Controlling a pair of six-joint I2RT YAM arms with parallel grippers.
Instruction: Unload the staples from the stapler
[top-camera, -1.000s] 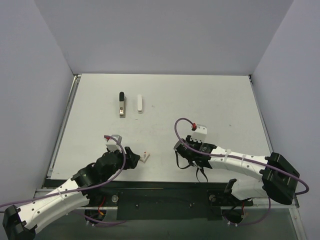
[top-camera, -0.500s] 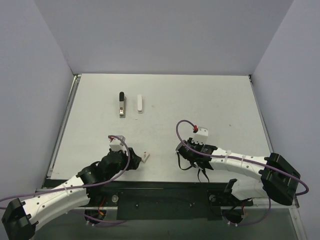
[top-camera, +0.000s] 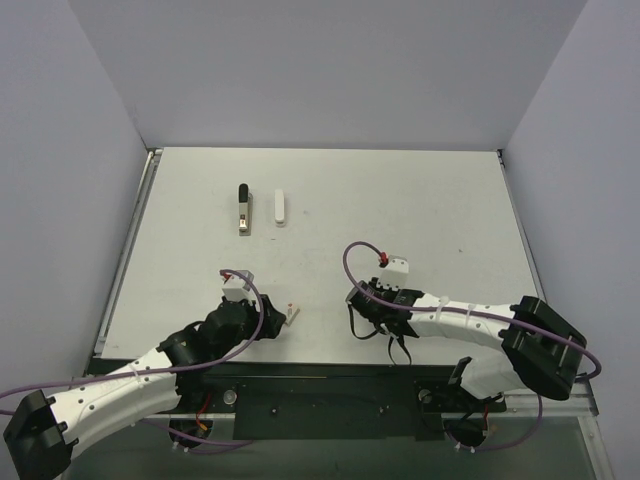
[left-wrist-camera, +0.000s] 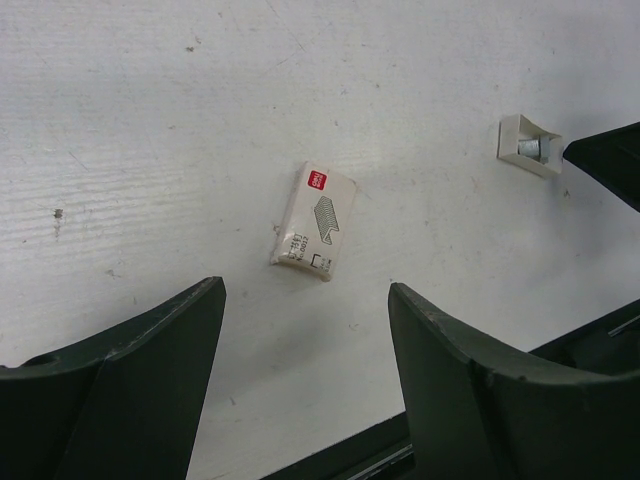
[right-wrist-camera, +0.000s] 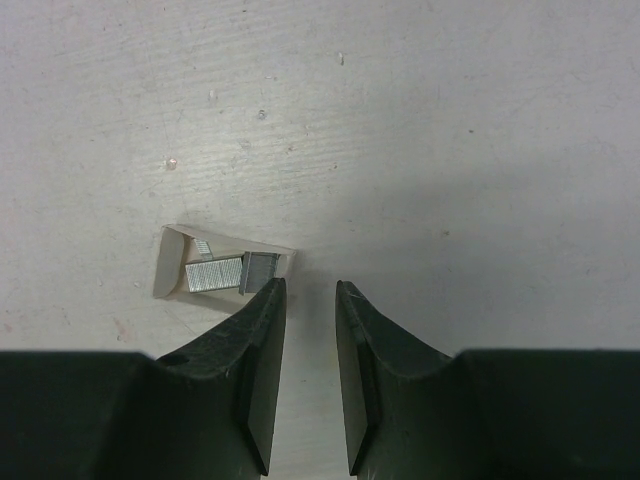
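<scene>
The black stapler lies at the back left of the table, far from both arms. A small cardboard staple box with a red logo lies flat just ahead of my left gripper, which is open and empty; the box also shows from above. A little open tray holding silver staple strips rests on the table. My right gripper is open by a narrow gap with only bare table between its fingers, its left fingertip touching the tray's near edge. The tray shows in the left wrist view too.
A white oblong piece lies beside the stapler. The table's near edge runs right under my left fingers. Grey walls enclose the white table on three sides.
My right arm has shifted slightly left toward the tray and its jaws narrowed a touch. My left arm settled a little lower. The box and stapler have not moved.
</scene>
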